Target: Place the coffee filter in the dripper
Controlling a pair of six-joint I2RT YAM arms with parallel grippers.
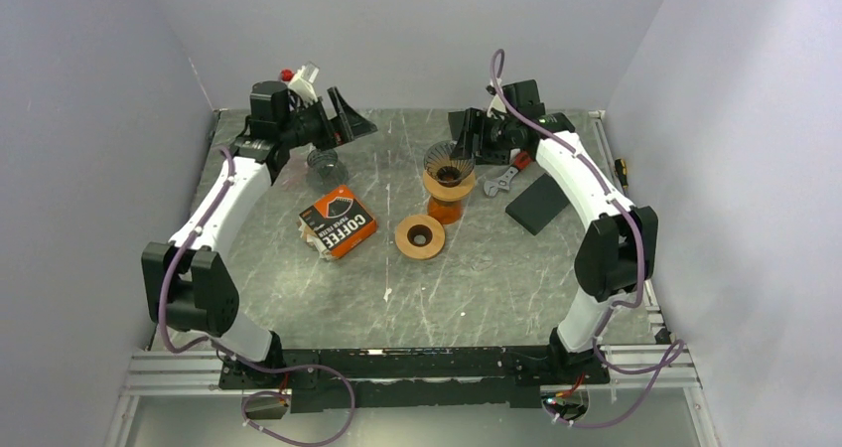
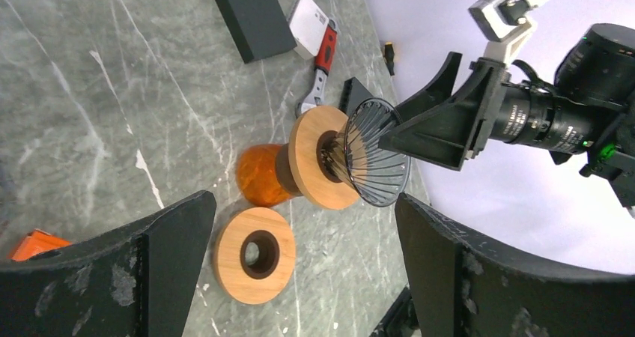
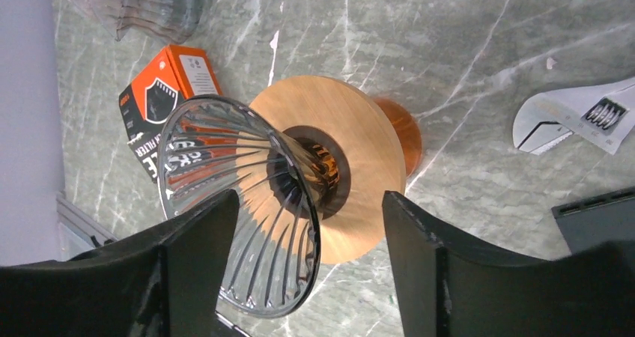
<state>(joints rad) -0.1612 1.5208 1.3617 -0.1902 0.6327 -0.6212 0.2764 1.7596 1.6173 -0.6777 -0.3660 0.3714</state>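
The dripper (image 1: 447, 161) is a ribbed smoked-glass cone in a wooden collar on an orange glass base (image 1: 447, 209), mid-table. My right gripper (image 1: 465, 137) is at its far rim, open. In the right wrist view the cone (image 3: 225, 202) has its rim edge between the spread fingers of the right gripper (image 3: 311, 262), which grip nothing. My left gripper (image 1: 346, 121) is open and empty at the back left; its wrist view looks across at the dripper (image 2: 371, 153). The coffee filter is hidden. An orange box printed COFFEE (image 1: 338, 222) lies left of the dripper.
A loose wooden ring (image 1: 419, 236) lies just in front of the dripper. A second clear ribbed cone (image 1: 323, 161) sits under the left gripper. A wrench (image 1: 501, 179) and a black block (image 1: 538, 204) lie at the right. Grey walls enclose the table.
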